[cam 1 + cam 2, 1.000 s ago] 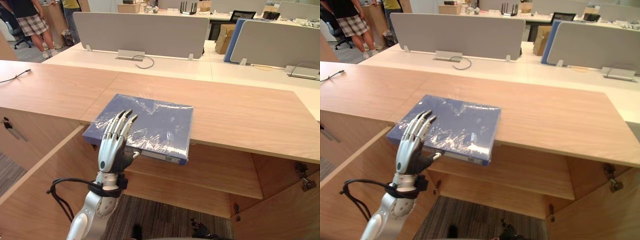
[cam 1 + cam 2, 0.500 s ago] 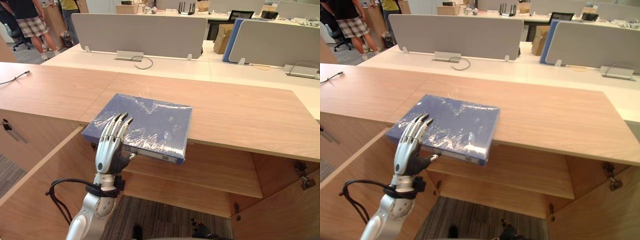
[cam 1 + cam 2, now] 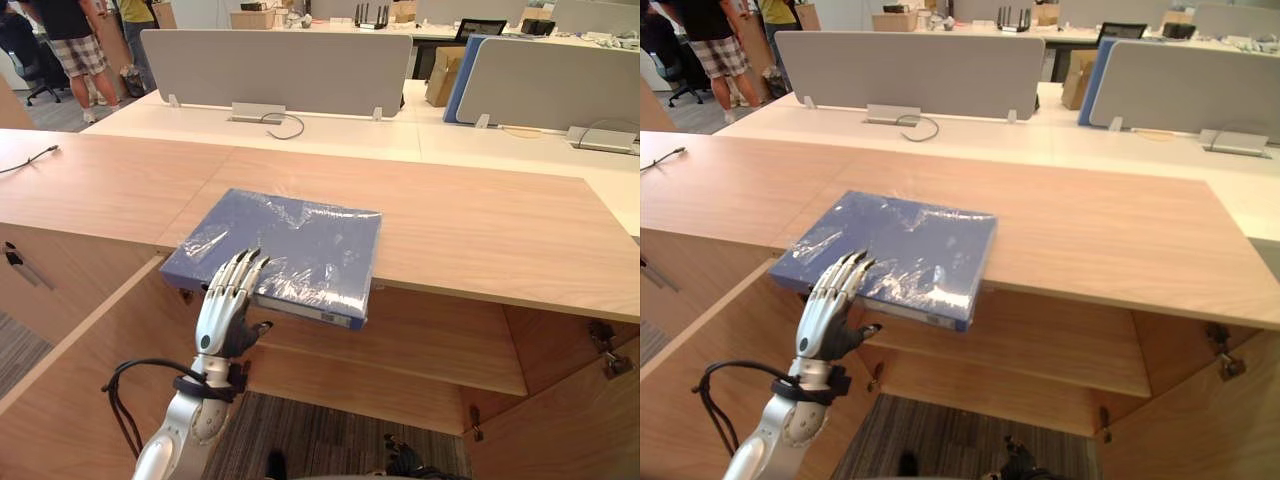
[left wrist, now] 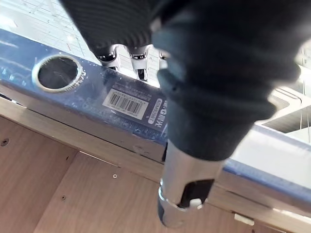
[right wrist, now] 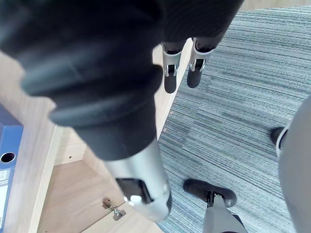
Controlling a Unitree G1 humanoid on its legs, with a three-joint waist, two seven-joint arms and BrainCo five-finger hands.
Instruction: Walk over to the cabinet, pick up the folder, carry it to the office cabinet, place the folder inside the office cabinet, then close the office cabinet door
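Finding: the folder (image 3: 290, 245) lies flat, cover up, on the cabinet top (image 3: 480, 225) at my 12 o'clock. It is wrapped in clear film and its near side overhangs the front edge above the open cabinet. My left hand (image 3: 222, 315) is raised at the folder's 7 o'clock corner. Its fingers are straight and spread and grasp nothing, with the tips over the near edge and the thumb lower, below the spine (image 4: 97, 92). I cannot tell whether the tips touch the film. My right hand (image 5: 171, 77) hangs over the carpet with its fingers relaxed and empty.

Orientation: the spine, with its ring hole (image 4: 58, 73) and label (image 4: 129, 103), faces me at 6 o'clock. I judge the long axis to run along that spine, roughly from 9 to 3 o'clock and skewed so that the 3 o'clock end sits nearer me. The opening edge points to 12 o'clock.

Risks, as judgement:
- The film looks slick, so a pinch near one corner could slide off.
- A corner grip on a wide folder could let the far end sag and twist out.
- Flat fingers pressing forward would push the folder away toward 12 o'clock rather than grip it.
- A downward press on the overhang could tip the folder off the edge, onto the open door (image 3: 70, 390) at 8 o'clock or the floor.
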